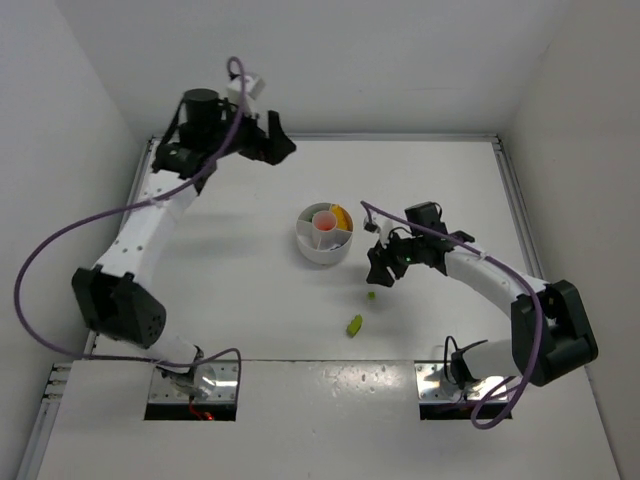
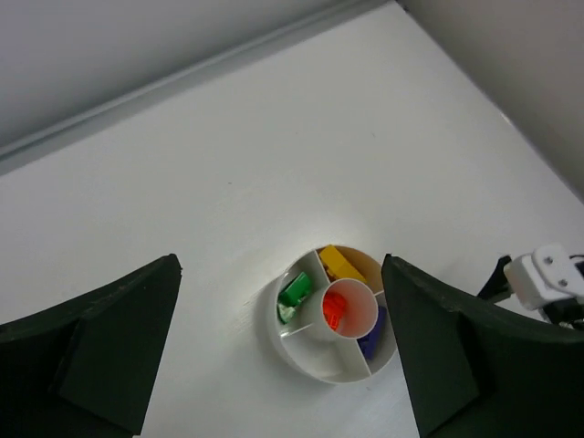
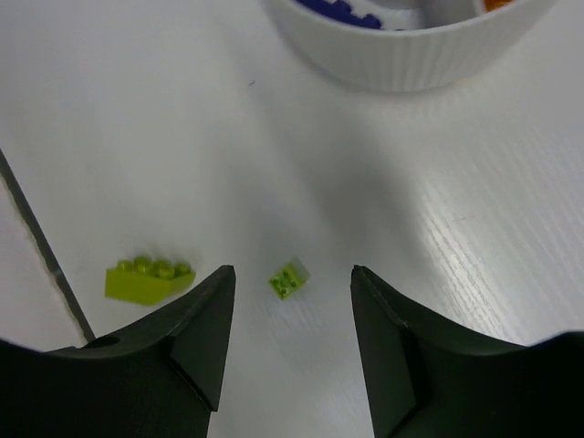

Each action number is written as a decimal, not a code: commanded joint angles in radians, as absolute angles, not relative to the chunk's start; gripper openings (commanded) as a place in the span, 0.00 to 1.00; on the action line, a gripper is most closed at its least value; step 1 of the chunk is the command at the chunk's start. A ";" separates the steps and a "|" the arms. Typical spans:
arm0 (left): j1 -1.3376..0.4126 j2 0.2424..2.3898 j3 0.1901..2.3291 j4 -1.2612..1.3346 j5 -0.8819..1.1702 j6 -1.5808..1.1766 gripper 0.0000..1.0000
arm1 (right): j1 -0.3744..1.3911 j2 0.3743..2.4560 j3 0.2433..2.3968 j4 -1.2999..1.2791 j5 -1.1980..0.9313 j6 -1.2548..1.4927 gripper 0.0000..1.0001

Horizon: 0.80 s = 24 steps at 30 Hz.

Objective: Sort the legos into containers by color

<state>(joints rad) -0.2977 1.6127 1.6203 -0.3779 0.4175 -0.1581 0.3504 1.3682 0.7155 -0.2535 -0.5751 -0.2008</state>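
The right pincer (image 3: 292, 274) is hovering low over the white surface (image 3: 474, 237), its two fingers spread apart and gripping nothing. A tiny lime brick (image 3: 288, 280) is lying directly between the fingertips, turned slightly askew. A longer lime brick (image 3: 149, 279) is lying just outside one finger, apart from the first. The round white dish (image 3: 401, 64) is sitting near, beyond both, with dark purple pieces (image 3: 351, 7) showing inside. The left pincer (image 1: 278, 146) is hanging well apart at the far side, also spread wide and empty. It is looking down on the dish, where a green brick (image 2: 295, 292), a yellow-orange brick (image 2: 339, 265) and a red-orange brick (image 2: 334, 310) are lying in separate sections.

To do this pick well, the right pincer is likely needing a straight, centred descent. A gentle close should be stopping the little brick from squirting sideways or nudging the longer one.

No brand, label or writing is showing.
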 commanded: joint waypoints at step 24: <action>0.127 1.284 1.278 -0.460 0.658 -0.141 1.00 | 0.779 1.434 0.767 -0.569 -0.499 -1.157 0.84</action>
